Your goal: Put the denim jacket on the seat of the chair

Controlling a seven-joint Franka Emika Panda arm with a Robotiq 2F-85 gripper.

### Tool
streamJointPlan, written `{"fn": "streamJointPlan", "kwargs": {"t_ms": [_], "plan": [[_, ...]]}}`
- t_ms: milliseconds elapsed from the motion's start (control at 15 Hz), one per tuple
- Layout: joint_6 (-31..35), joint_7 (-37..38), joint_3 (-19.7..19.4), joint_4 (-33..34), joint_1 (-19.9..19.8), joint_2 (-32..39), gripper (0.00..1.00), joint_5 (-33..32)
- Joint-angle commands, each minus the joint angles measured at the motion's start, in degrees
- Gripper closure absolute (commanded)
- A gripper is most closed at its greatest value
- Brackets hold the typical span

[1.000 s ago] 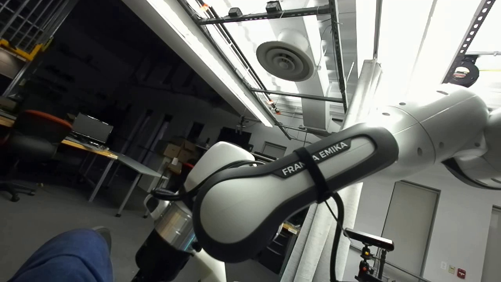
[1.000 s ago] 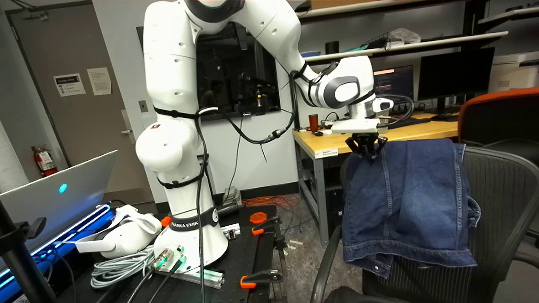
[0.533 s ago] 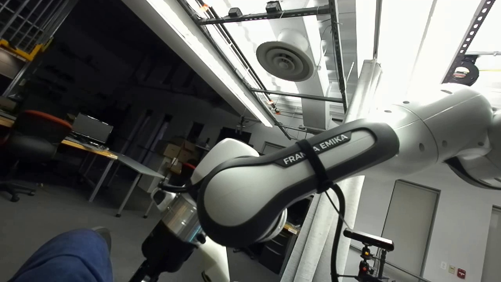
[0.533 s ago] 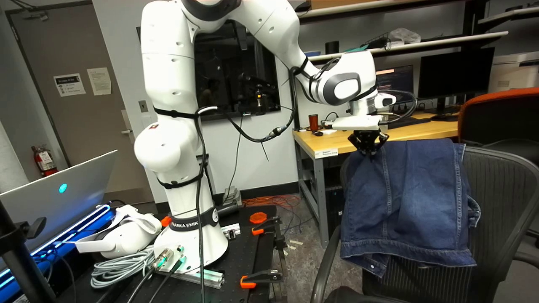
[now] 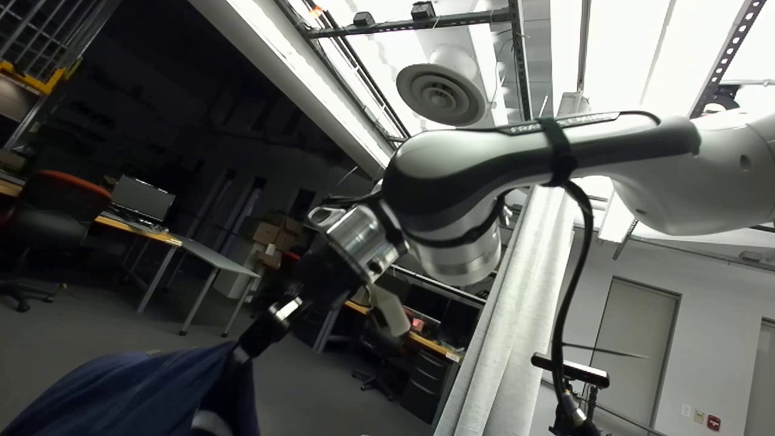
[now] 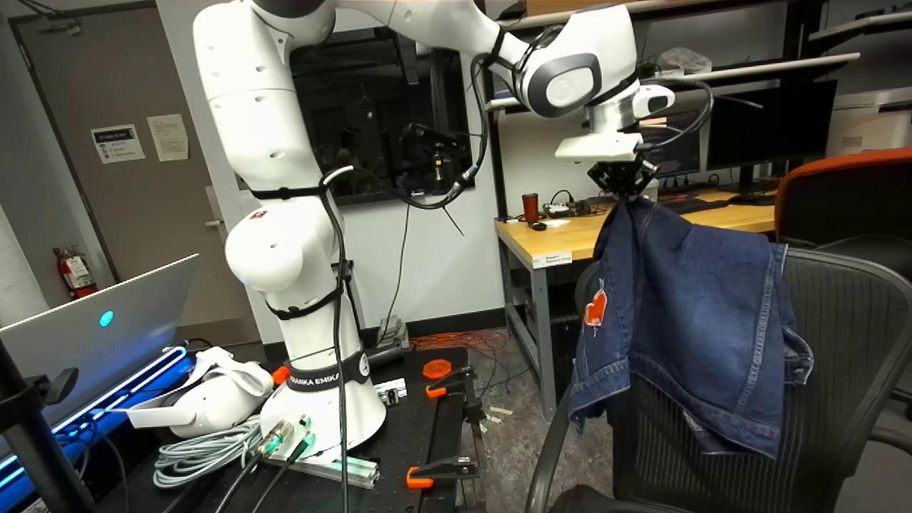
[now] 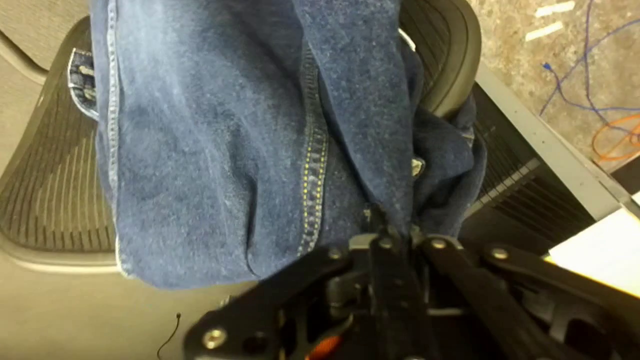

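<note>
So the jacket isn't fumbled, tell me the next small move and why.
Probably raise the end effector a little: it grips one raised part of the denim jacket, while the rest drapes over the chair backrest, so the cloth likely needs to come clear before being lowered.

Floor [image 6: 514, 445] carries orange cable [image 6: 464, 340], apparently tape [image 7: 544, 31].

The arm [image 6: 258, 135] is white with rounded joints [image 6: 269, 249], black straps [image 6: 288, 193] and a dark cable [image 6: 340, 299]; a dark base band [image 6: 335, 375] reads FRANKA EMIKA. The tool [image 6: 623, 194] is black, with brass-coloured screws [image 7: 215, 338].
</note>
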Motion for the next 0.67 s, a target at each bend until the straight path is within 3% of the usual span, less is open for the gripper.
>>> {"fn": "streamJointPlan", "kwargs": {"t_ms": [0,600], "plan": [[-7.2,-2.1,-4.3,4.7,0.8,-6.6,0.99,4.6],[-10.6,0.8,-14.0,19.7,-0.7,-6.1,0.99,4.0]]}}
